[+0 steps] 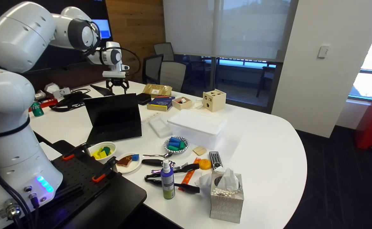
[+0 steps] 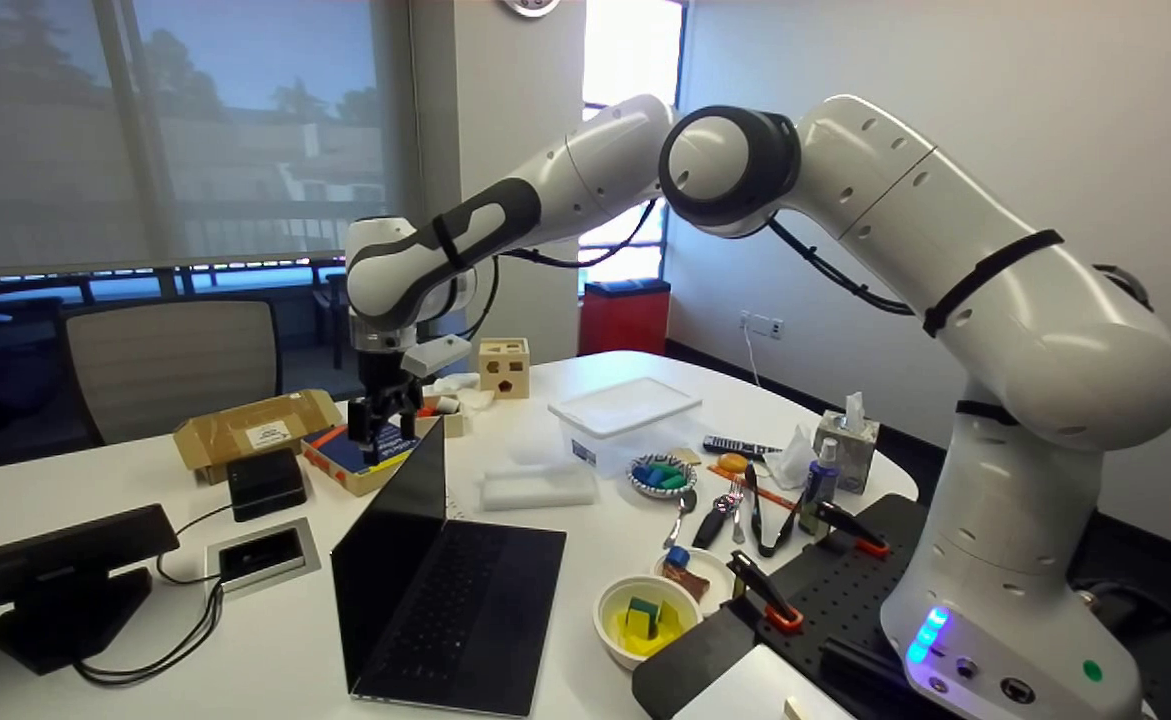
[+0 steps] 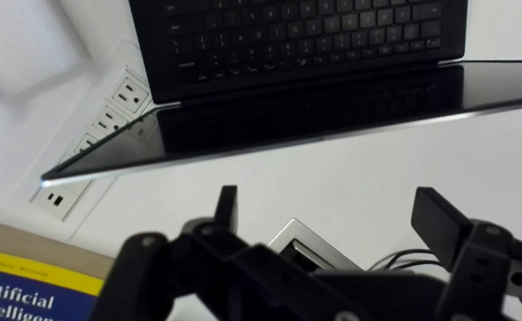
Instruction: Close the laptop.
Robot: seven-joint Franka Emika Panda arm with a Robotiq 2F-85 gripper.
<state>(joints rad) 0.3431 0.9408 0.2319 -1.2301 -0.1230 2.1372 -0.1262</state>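
The black laptop (image 1: 113, 111) stands open on the white table, its dark screen raised and its keyboard base flat. It also shows open in an exterior view (image 2: 475, 610), where the matte back of the lid is mostly turned away. In the wrist view the laptop (image 3: 305, 40) has its keyboard at the top and the lid's thin top edge crossing the middle. My gripper (image 3: 327, 195) is open and empty, with its fingers apart behind the lid's edge. In both exterior views the gripper (image 1: 118, 90) (image 2: 391, 440) points down, behind the lid. No contact with the laptop shows.
A blue and yellow book (image 3: 29, 290) lies beside the gripper. A cardboard box (image 2: 265, 430), a black box (image 2: 265, 484), a table socket panel (image 2: 263, 555) with cables and a small monitor (image 2: 55, 560) are behind the laptop. A lidded white box (image 1: 197, 122) and a bowl (image 1: 109, 148) stand near it.
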